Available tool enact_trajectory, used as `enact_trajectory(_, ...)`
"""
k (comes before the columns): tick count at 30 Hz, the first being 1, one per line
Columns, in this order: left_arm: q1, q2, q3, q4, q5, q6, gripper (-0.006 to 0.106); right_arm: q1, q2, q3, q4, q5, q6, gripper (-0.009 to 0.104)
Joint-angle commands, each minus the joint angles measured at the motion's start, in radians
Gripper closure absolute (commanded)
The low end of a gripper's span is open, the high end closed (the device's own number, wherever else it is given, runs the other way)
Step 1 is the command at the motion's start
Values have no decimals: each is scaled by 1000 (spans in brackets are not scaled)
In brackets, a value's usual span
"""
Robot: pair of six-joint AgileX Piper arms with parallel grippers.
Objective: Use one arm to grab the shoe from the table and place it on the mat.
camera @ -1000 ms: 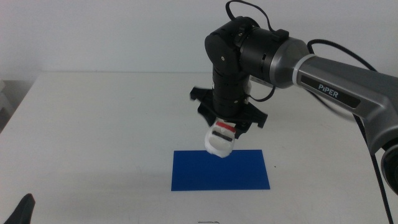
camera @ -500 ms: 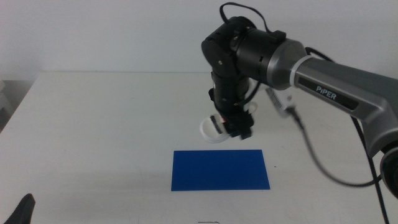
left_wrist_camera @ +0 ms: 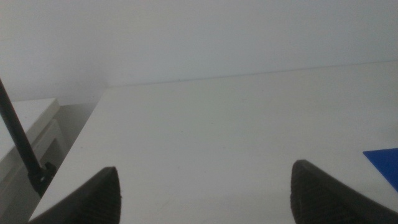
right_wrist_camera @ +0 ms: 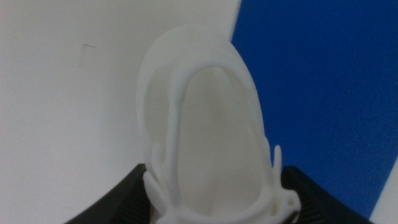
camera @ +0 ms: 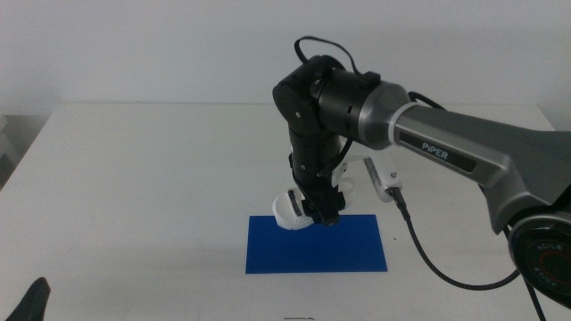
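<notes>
At frame centre, the right gripper (camera: 323,212) hangs from the PiPER arm (camera: 446,152), jaws clenched on the white sandal (camera: 291,210); the sandal sits over the far-left corner of the dark-blue mat (camera: 317,243), seemingly just above it. The left gripper (camera: 27,301) waits at the lower left of the white table (camera: 134,178), jaws spread.

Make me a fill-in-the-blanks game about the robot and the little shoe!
1. The right gripper is clamped on a small shoe whose sole is the colour ____.
2. The flat mat under the shoe's front end is the colour ____.
3. The grey link of the arm carries the lettering ____.
4. The left gripper waits well above the table, its jaws spread and holding ____.

Missing words: white; blue; PiPER; nothing
</notes>
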Motion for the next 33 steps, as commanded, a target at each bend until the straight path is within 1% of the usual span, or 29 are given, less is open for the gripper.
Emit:
enact_trajectory(1, -4, -19, -3, -9, -83, -15, 7, -6, -56, -24, -15, 84, 18, 96)
enact_trajectory(7, -4, -19, -3, -9, -83, -15, 7, -6, -44, -24, -10, 84, 18, 96)
enact_trajectory(11, -4, -19, -3, -9, -83, -15, 7, -4, -40, -24, 22, 86, 18, 96)
enact_trajectory(13, -4, -19, -3, -9, -83, -15, 7, -1, -40, -24, 25, 86, 18, 96)
enact_trajectory(19, -4, -19, -3, -9, -83, -15, 7, -2, -90, -19, 10, 87, 18, 96)
enact_trajectory(26, -4, -19, -3, -9, -83, -15, 7, -3, -140, 102, 13, 86, 18, 96)
enact_trajectory(30, -4, -19, -3, -9, -83, -15, 7, -9, -144, 118, 15, 84, 18, 96)
enact_trajectory(33, -4, -19, -3, -9, -83, -15, 7, -12, -135, 118, 35, 84, 18, 96)
